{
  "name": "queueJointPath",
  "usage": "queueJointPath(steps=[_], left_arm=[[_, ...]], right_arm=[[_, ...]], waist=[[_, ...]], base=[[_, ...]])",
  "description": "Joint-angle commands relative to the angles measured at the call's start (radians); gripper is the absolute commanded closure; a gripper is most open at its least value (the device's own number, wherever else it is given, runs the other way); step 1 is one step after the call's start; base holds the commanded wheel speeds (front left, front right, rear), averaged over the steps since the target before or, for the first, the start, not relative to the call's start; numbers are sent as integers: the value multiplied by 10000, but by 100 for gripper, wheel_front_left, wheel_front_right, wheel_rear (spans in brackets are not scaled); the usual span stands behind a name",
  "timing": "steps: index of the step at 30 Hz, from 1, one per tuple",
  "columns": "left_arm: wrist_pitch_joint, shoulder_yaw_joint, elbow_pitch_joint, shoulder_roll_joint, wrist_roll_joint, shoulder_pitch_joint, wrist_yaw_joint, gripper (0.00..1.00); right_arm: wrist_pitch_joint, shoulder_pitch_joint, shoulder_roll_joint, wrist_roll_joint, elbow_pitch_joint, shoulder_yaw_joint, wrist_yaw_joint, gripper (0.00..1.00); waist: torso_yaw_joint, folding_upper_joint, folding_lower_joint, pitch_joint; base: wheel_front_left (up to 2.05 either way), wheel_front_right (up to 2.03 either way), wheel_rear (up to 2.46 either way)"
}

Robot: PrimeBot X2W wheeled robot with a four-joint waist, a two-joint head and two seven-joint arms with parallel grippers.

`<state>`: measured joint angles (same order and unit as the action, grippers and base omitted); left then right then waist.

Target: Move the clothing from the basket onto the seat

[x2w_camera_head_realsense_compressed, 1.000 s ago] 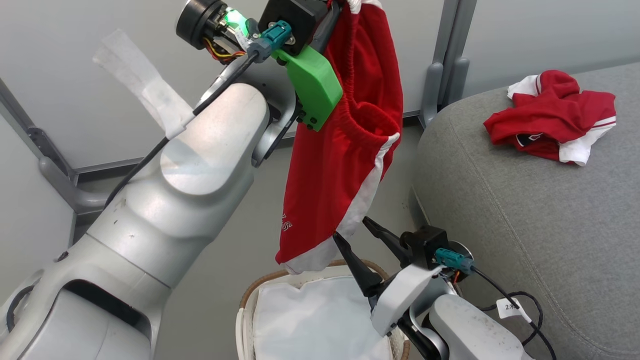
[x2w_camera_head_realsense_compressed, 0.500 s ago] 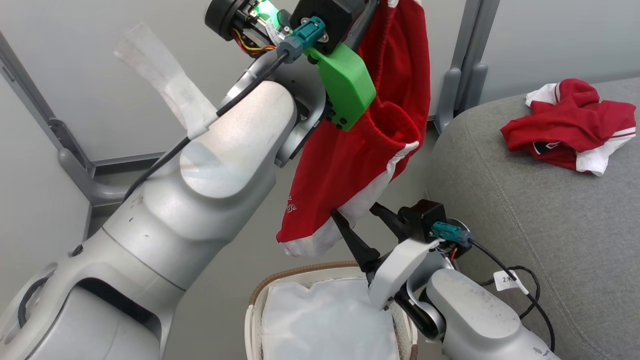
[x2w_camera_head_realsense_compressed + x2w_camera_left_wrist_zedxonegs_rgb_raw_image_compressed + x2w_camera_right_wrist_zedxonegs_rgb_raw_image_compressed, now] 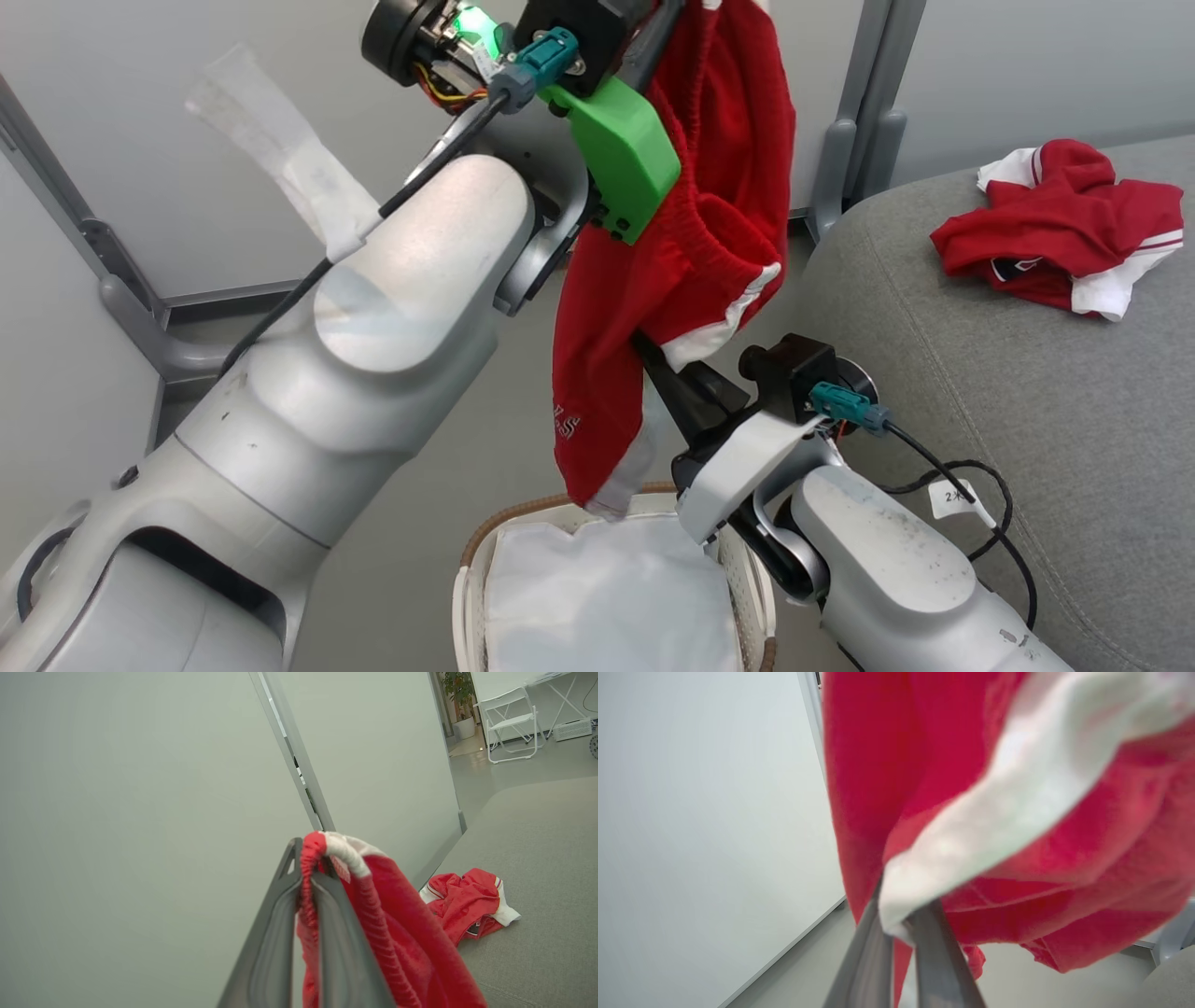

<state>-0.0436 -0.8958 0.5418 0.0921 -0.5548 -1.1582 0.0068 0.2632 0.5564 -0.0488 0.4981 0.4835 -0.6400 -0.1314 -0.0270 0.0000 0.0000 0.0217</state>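
Evidently limp and light, the pair of shorts [image 3: 597, 373] hangs above the basket [image 3: 485, 537] as we pinch its ribbed band in the left gripper [image 3: 308, 863] and, seemingly, its white hem in the right gripper [image 3: 901, 912]; seams hold best.

Up in the air, a pair of bright red soft fabric shorts [image 3: 616, 373] with white trim and small white lettering hangs long and bunched. Its lowest white hem dangles just above the 12 o'clock edge of the small oval white plastic basket [image 3: 495, 532] with a brown woven rim. At 2 o'clock, a red-and-white jersey [image 3: 1064, 233] lies crumpled on the large grey woven-fabric seat [image 3: 980, 392], well apart.
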Motion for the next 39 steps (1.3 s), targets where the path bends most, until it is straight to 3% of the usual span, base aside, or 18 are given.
queueJointPath(steps=[1, 12, 14, 23, 39], left_arm=[[18, 83, 79, 167, -107, 246, 73, 100], [-257, 548, 401, 810, -991, 1463, -13, 100], [-335, 612, 400, 938, -1130, 1788, -92, 0], [-851, 650, 118, 1398, -1752, 3394, -503, 0], [-1784, 516, -746, 1614, -2059, 5569, -238, 0]], right_arm=[[25, -41, -33, -119, -117, 78, 14, 100], [25, -337, -32, -774, -1147, 1423, 14, 100], [25, -354, -32, -947, -1282, 1685, 14, 100], [25, -462, -32, -1948, -1451, 2852, 14, 100], [25, -978, -32, -3145, -1459, 4263, 14, 100]], waist=[[-44, 0, 0, -32], [-194, 0, 0, -223], [-204, 0, 0, -240], [-190, 0, 0, -284], [-321, 0, 0, -352]], base=[[0, 0, 0], [0, 0, 0], [0, 0, 0], [0, 0, 0], [0, 0, 0]])
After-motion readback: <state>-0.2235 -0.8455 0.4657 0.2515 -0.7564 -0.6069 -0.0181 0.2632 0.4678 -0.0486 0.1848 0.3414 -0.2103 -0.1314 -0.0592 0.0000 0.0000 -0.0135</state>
